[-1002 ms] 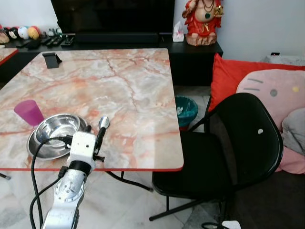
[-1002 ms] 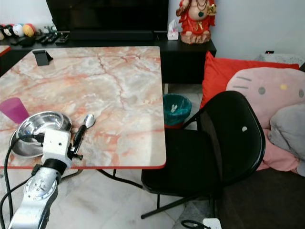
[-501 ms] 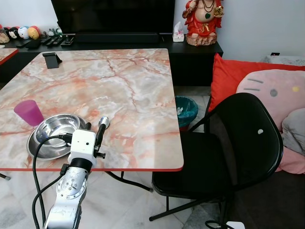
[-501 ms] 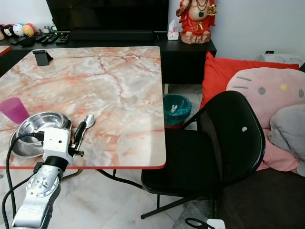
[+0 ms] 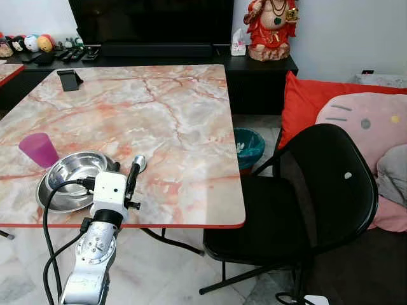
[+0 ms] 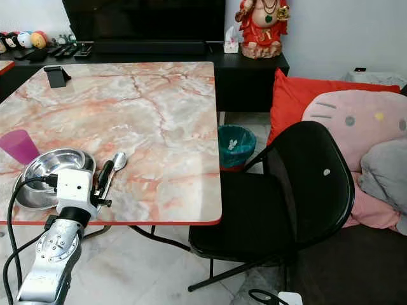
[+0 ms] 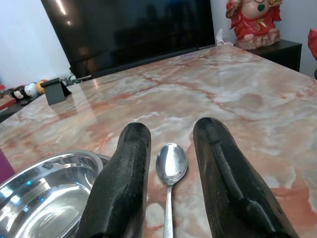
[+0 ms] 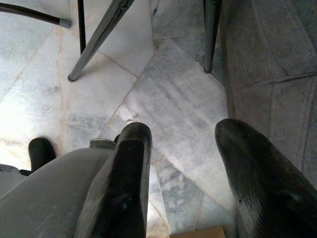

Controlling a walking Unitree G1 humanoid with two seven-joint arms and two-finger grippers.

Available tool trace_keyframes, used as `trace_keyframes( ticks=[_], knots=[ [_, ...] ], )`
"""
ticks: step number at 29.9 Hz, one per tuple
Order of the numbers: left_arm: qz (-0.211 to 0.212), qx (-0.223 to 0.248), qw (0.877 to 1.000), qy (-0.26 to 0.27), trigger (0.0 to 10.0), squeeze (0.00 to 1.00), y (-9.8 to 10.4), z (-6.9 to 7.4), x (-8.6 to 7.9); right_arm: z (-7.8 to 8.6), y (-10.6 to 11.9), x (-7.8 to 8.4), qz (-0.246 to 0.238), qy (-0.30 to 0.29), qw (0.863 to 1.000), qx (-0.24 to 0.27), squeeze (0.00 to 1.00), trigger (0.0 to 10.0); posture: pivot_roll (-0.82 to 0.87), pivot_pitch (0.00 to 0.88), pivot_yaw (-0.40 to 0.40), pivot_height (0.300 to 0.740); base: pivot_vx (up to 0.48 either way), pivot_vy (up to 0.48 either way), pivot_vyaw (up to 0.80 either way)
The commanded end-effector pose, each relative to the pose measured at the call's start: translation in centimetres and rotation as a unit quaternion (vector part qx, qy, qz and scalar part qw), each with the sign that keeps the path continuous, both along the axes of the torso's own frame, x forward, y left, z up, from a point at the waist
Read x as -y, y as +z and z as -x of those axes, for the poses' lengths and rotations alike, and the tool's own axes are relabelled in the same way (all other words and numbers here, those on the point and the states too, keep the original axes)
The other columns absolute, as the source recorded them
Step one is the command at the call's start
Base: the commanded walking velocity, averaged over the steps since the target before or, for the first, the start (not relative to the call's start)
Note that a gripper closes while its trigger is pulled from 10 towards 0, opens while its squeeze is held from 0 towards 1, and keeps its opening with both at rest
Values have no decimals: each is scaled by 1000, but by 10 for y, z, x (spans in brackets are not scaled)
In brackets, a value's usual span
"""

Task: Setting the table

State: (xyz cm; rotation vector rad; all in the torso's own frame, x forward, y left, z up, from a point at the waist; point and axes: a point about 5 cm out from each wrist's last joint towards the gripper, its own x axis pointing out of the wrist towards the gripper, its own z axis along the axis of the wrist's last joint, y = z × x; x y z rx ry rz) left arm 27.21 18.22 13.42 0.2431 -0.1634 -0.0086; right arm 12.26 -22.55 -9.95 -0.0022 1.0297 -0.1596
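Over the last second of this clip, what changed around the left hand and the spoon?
The left hand has moved slightly forward, away from the table's near edge; its fingers are open, with the spoon lying on the table between them, not gripped. The spoon itself has hardly moved, still beside the steel bowl. The purple cup and black chair are unchanged.

This is a lived-in home living room: a large dark television screen [image 5: 150, 20] stands on a low black media cabinet [image 5: 254, 82], beside a red laughing Buddha figurine [image 5: 273, 28]. A pink-veined marble-patterned surface [image 5: 159, 114] with a black folding chair [image 5: 299, 203] sits before it, and a red cushion [image 5: 305, 101] and pink cartoon-cat plush pillow [image 5: 365, 124] lie on a sofa at the right, above pale marble floor tiles [image 8: 163, 99].
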Motion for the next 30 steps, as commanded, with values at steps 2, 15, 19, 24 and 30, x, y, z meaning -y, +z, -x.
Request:
trace_keyframes(
  ticks=[2,15,19,24,30],
  knots=[
    [3,10,1000,5,10000,0,5,-1,-2,0,-1,-2,-2,-6,1000,1,0,10000,-2,0,8,732,0,285,0],
    [2,14,1000,8,10000,0,8,-2,-2,0,0,-2,-1,-4,1000,1,0,10000,0,0,9,732,0,340,0],
    [2,16,1000,10,10000,0,9,-3,-3,-1,0,-2,-1,-3,1000,1,0,10000,1,0,8,732,0,480,0],
    [2,17,1000,12,10000,0,10,-4,-3,-2,0,-2,-1,-2,1000,2,0,10000,2,0,7,732,0,480,0],
    [3,20,1000,16,10000,0,11,-5,-5,-2,0,-2,0,2,1000,2,0,10000,2,0,7,732,0,480,0]
  ],
)
